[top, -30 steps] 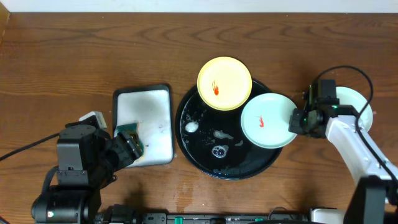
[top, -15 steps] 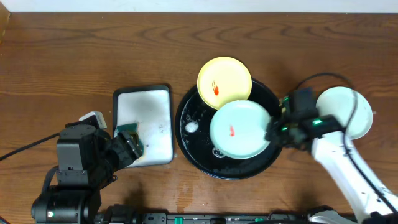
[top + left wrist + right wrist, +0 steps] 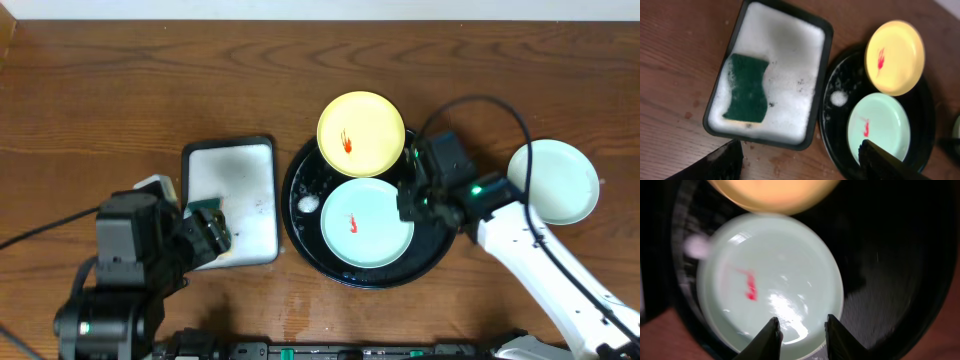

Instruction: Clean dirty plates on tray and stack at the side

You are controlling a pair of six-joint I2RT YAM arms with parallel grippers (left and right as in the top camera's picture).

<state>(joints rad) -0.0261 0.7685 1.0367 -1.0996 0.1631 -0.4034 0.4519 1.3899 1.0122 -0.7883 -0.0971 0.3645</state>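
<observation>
Seemingly one pale plate [image 3: 555,180] is done, lying aside behind the right pincer [image 3: 803,325]; that pincer, slightly parted and empty, hangs over a smeared green plate [image 3: 770,280] on the tray [image 3: 890,280], the smeared yellow plate [image 3: 361,133] beyond. Both need wiping.

A small rectangular white tray with a black rim [image 3: 825,65] is sitting flat on the brown wooden table [image 3: 120,80], and white soapy foam [image 3: 790,65] is covering nearly all of its inside. 1 dark green sponge with wavy long edges [image 3: 746,88] is lying flat in that foam, toward 1 end of the tray, with a thin yellowish layer showing along its near edge. A pale strip of wall [image 3: 320,8] is running along the table's far edge.
</observation>
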